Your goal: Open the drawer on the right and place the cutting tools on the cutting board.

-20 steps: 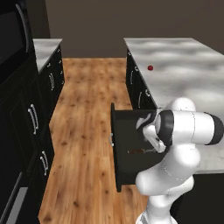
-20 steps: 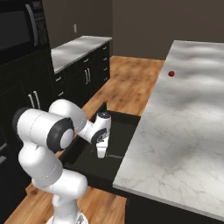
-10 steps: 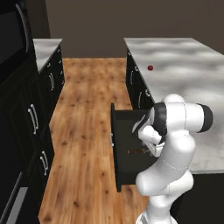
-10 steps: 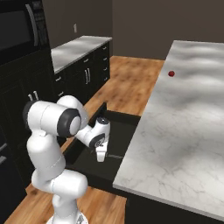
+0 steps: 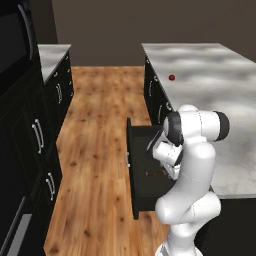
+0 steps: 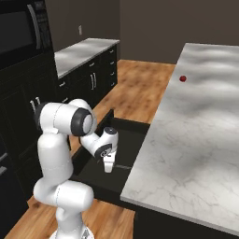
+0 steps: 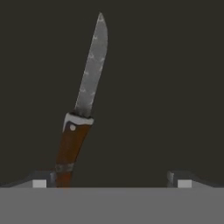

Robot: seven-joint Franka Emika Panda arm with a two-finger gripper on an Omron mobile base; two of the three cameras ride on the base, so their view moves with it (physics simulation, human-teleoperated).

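Drawer (image 5: 145, 170) stands pulled out from the island, so the opening step looks done, and I judge I am now on the first pick. My gripper (image 6: 108, 166) is down inside the box, jaws spread wide with nothing between them. The knife (image 7: 83, 103) lies flat on the dark drawer floor just beyond my fingertips (image 7: 40, 183); its brown handle runs toward my left finger and its blade points away from me. In the left base view it shows as a thin brown streak (image 5: 156, 173) low in the drawer, beside my wrist.

Next, I think I must centre the jaws across the handle, since it sits off toward one finger, then drop lower and close.

Hard to make out: how close my fingertips are to the drawer floor, as the floor is uniformly dark. I cannot pick out the green tool, and the cutting board is nowhere I can point to. A small red ball (image 6: 182, 79) sits far off on the marble counter (image 6: 196, 140).
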